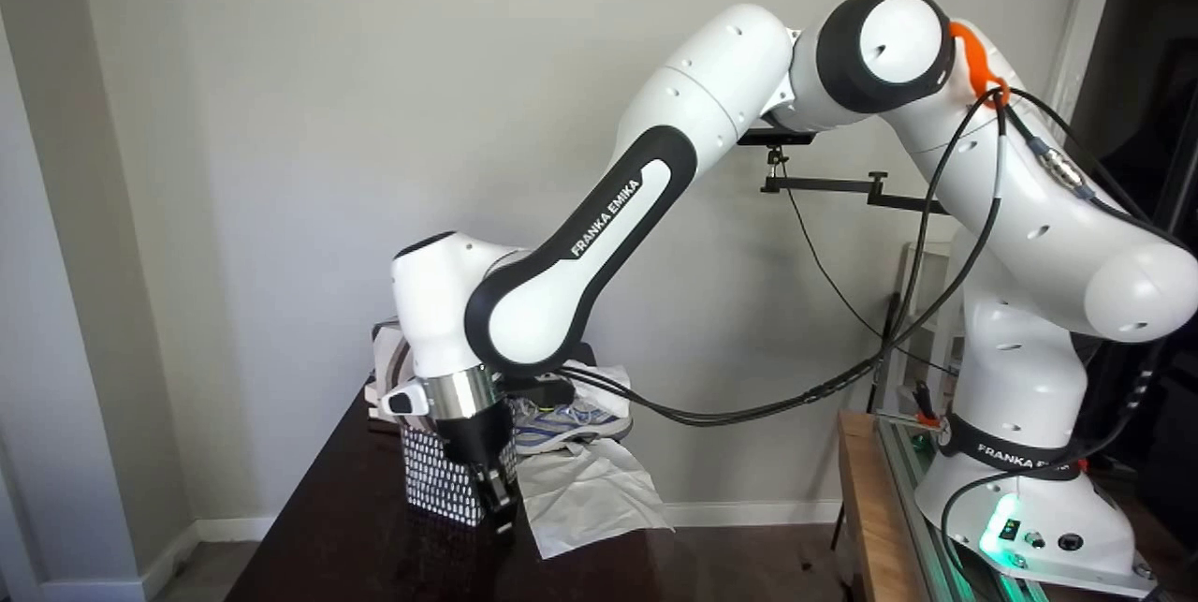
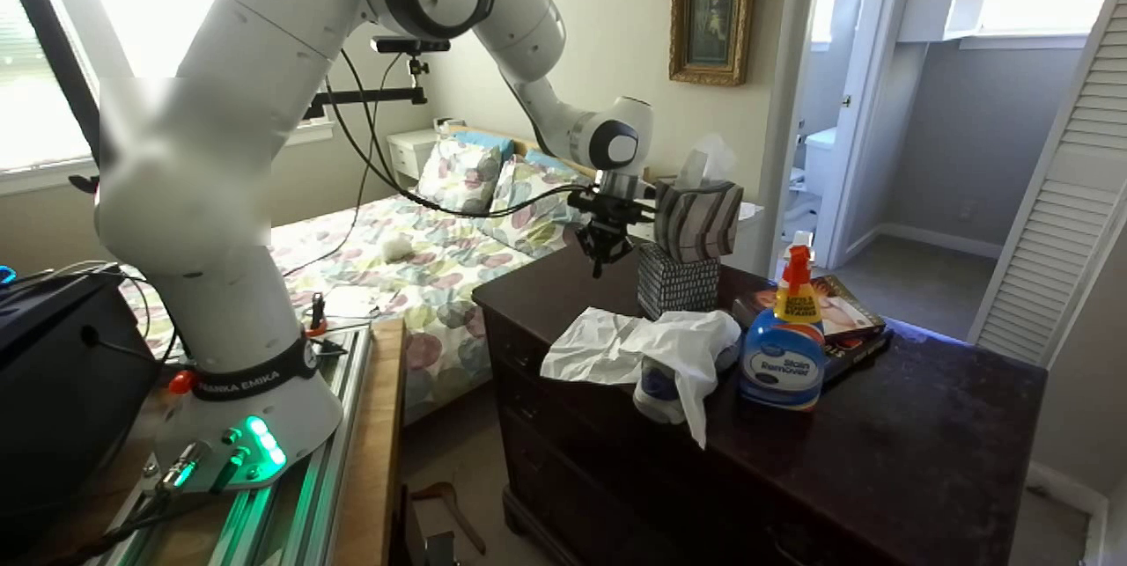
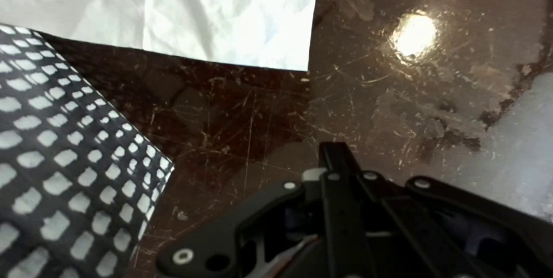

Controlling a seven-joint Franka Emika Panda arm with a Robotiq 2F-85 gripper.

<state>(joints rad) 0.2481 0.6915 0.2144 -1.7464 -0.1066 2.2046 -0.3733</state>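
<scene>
Dark dresser (image 2: 907, 434), white-flecked black box (image 2: 676, 283)

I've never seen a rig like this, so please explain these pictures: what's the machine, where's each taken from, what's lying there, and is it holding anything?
The white machine is a robot arm, a jointed limb ending in a black gripper, its pinching hand. Two pictures come from cameras outside the robot; the close-up comes from one on its wrist. The dark dresser bears a black-and-white patterned box, a striped container with a tissue poking out, a shoe partly covered by a white sheet, a blue stain remover bottle and what look like books. The gripper is shut beside the patterned box, with nothing visibly held.
</scene>
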